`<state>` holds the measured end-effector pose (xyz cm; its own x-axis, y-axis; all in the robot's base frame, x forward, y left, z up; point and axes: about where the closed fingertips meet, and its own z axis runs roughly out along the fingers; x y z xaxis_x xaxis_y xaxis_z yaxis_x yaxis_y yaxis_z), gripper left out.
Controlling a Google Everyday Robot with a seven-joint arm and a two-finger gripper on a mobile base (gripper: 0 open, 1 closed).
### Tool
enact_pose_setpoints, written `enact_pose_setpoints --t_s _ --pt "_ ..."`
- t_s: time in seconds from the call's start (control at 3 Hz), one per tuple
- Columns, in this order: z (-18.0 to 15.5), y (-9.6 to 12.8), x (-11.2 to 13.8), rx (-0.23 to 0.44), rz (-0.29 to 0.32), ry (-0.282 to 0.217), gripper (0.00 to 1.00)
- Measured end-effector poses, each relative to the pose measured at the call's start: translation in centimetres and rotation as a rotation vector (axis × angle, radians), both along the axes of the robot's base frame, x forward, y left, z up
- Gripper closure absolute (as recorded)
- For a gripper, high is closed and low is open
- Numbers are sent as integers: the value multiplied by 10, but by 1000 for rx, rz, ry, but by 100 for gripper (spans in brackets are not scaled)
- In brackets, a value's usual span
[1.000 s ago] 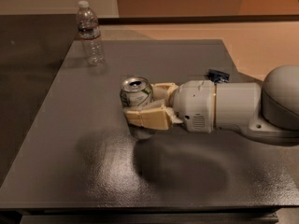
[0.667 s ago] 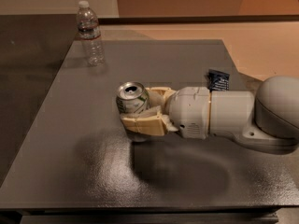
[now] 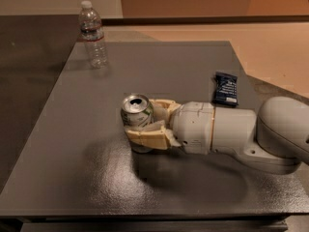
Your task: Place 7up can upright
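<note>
Gripper (image 3: pixel 143 122) opening around the 7up can (image 3: pixel 136 108) near the middle of the dark grey surface (image 3: pixel 183 64), one tan finger on either side of the can's body. The can stands upright, silver top facing up; whether its base touches the surface cannot be told. The white arm (image 3: pixel 227 132) reaches in from the right. A clear water bottle (image 3: pixel 92 35) stands at the far left corner; a dark blue snack packet (image 3: pixel 225 88) lies flat near the right edge.
</note>
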<state>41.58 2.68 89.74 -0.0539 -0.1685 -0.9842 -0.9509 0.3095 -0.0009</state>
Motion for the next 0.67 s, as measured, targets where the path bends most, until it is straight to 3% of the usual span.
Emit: enact_pose_setpoints --t_s 0.33,0.67 --pt "-9 -2 0 38 -40 8 59" --pt "-7 0 -1 34 -35 5 36"
